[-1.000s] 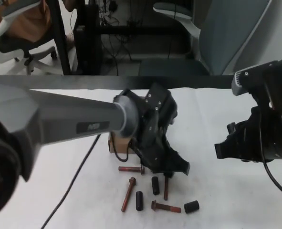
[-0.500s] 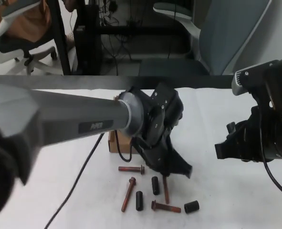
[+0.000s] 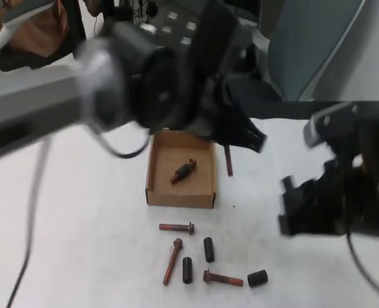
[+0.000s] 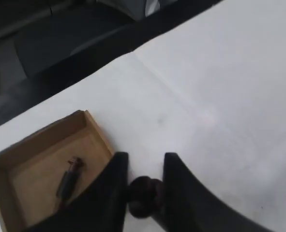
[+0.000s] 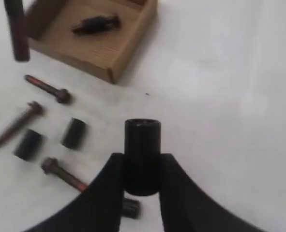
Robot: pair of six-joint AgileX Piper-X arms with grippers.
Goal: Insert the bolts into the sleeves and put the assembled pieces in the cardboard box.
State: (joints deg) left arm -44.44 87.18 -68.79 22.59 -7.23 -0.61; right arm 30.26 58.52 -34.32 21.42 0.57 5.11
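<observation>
My left gripper point(image 4: 145, 160) is shut on a reddish bolt point(image 4: 143, 195), whose head sits between the fingers. In the high view that bolt point(image 3: 228, 160) hangs upright just right of the cardboard box point(image 3: 157, 183). The box holds one assembled piece point(image 3: 185, 170). My right gripper point(image 5: 142, 160) is shut on a black sleeve point(image 5: 142, 145), held upright above the table. Three loose bolts point(image 3: 176, 227) point(image 3: 172, 260) point(image 3: 222, 278) and three black sleeves point(image 3: 208, 249) point(image 3: 187, 270) point(image 3: 257, 278) lie in front of the box.
The right arm point(image 3: 333, 205) hovers over the table's right side. A dark strip marks the table's far edge point(image 3: 292, 110), with office chairs behind it. White tabletop lies bare to the left of the box and at the near right.
The left arm has risen from the pile of parts, carrying one bolt up and back to beside the box. The right arm has shifted slightly left and down.
</observation>
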